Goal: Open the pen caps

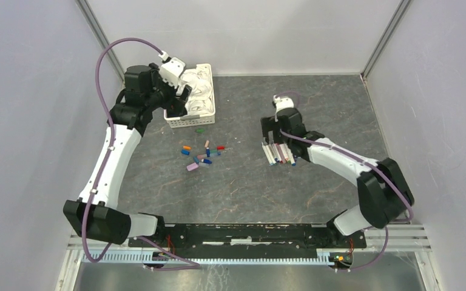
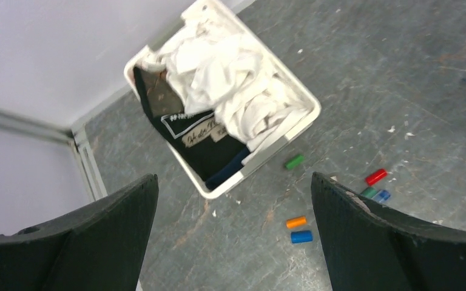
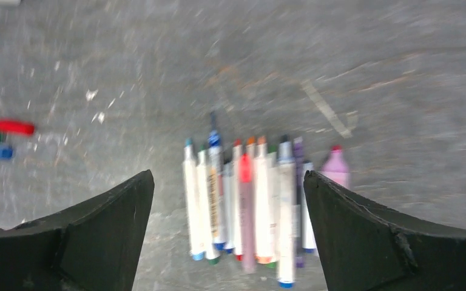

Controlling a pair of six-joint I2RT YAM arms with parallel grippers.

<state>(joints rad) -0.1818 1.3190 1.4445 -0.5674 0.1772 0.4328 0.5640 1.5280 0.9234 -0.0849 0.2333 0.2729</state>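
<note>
Black fingers [image 3: 97, 236] of the right tool [image 3: 227, 176] in the lower corners of the right wrist view, cut off by the frame edge. Spread wide, clasping nothing. Between them, down on the grey table [image 3: 370, 73]: a tight row of white pens [image 3: 243, 206], side by side and touching, coloured tips pointing away. Blurred, so no sure count, and cannot tell whether every tip is bare. At the right end of the row, a pink piece [image 3: 335, 167] with a red tip, close to the right finger; pen or cap, cannot tell.

Far left in the same view: three pen caps [image 3: 14, 127], red, green and blue, the green one clipped by the edge.

Left tool [image 2: 235, 176] likewise released, fingers wide and empty, high above the left part of the white basket [image 2: 215, 189]. Inside it, crumpled white cloth [image 2: 230, 85] over something dark with a printed label [image 2: 200, 139], too small to read. Near the basket: a green cap, then red, orange and blue ones; another green and blue pair half hidden behind the right finger.

From above: caps in a loose cluster mid-table, between basket and pens, well apart from the pens. Several touching or crossing; too tiny to count. One green cap alone, just in front of the basket.
</note>
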